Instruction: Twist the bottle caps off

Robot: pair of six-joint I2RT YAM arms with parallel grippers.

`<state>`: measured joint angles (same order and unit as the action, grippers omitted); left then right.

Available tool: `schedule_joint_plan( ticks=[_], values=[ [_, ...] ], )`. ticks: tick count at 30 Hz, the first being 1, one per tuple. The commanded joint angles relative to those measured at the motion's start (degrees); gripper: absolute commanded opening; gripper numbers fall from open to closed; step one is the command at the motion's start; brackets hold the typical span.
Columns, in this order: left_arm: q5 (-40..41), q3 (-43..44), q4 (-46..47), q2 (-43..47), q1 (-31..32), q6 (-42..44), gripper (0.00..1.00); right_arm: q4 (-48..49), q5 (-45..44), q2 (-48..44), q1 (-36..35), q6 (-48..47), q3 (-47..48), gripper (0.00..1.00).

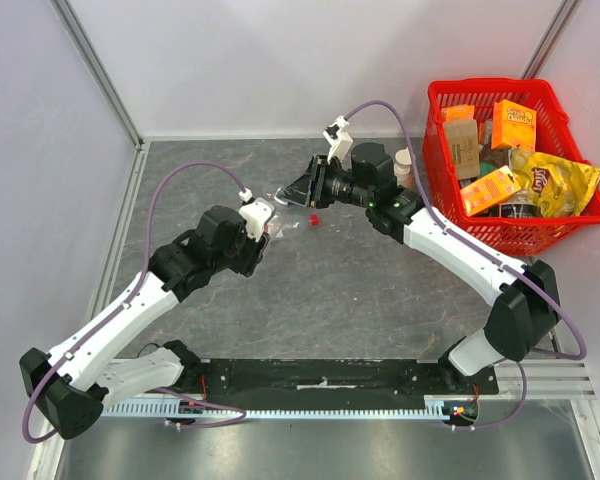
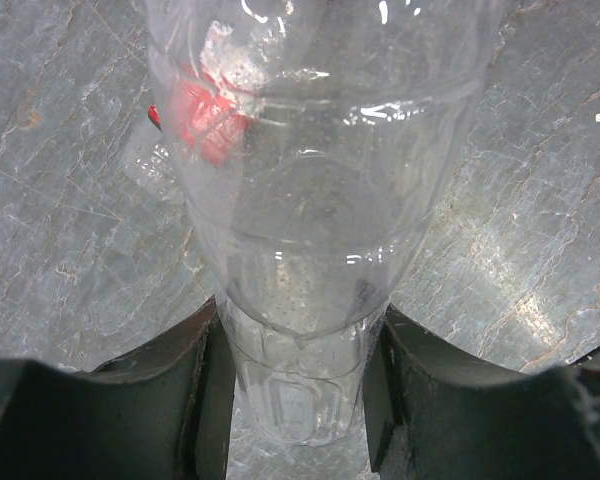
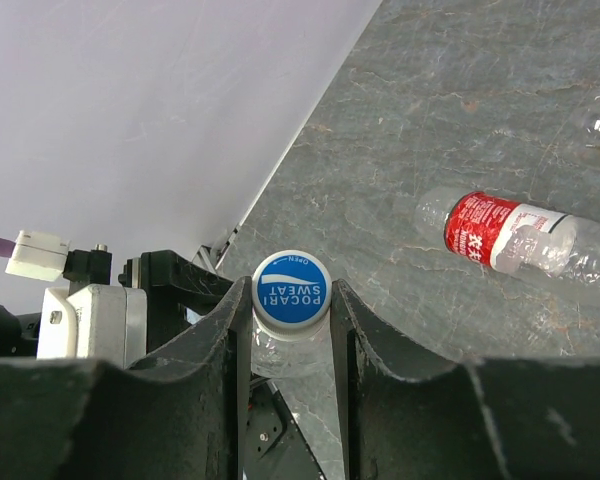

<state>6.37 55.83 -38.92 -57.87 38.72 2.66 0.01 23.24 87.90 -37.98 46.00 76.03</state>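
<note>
You are pinching the blue cap while bracing its bottle.
Your right pincer [image 3: 291, 297] is squeezing the blue cap [image 3: 291, 290] from both sides, apparently for twisting; your left pincer [image 2: 298, 365] is clamping the clear bottle [image 2: 310, 220] by its body, over the counter [image 3: 460, 100], likely to stop it spinning. The neck is hiding behind the fingers.

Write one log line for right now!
left gripper: holds clear bottle | right gripper: clamped on blue cap | red-labelled bottle: lying on table
</note>
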Motion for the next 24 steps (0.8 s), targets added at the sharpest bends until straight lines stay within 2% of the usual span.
schedule_joint_plan(
  ticks=[1, 5, 9, 20, 24],
  values=[
    [0.2, 0.2, 1.7, 0.4, 0.1, 1.0, 0.09, 2.2, 1.5, -0.6, -0.4, -0.6, 1.5, 0.1],
    [-0.3, 0.9, 1.2, 0.6, 0.2, 0.9, 0.09, 2.8, 2.7, -1.4, -0.3, -2.0, 1.4, 0.03],
    [-2.7, 2.5, 0.5, 1.0, 0.1, 0.5, 0.09, 3.6, 4.3, -2.7, -0.4, -4.0, 1.3, 0.0],
    [-23.5, 7.4, -1.5, 1.4, 0.1, 1.4, 0.06, 6.0, 9.8, -9.8, -0.3, -11.9, -0.6, 0.0],
    [-30.0, 9.0, -2.5, 1.7, 0.1, 2.3, 0.06, 9.0, 15.2, -11.6, -0.2, -12.1, -1.2, 0.0]
  ],
)
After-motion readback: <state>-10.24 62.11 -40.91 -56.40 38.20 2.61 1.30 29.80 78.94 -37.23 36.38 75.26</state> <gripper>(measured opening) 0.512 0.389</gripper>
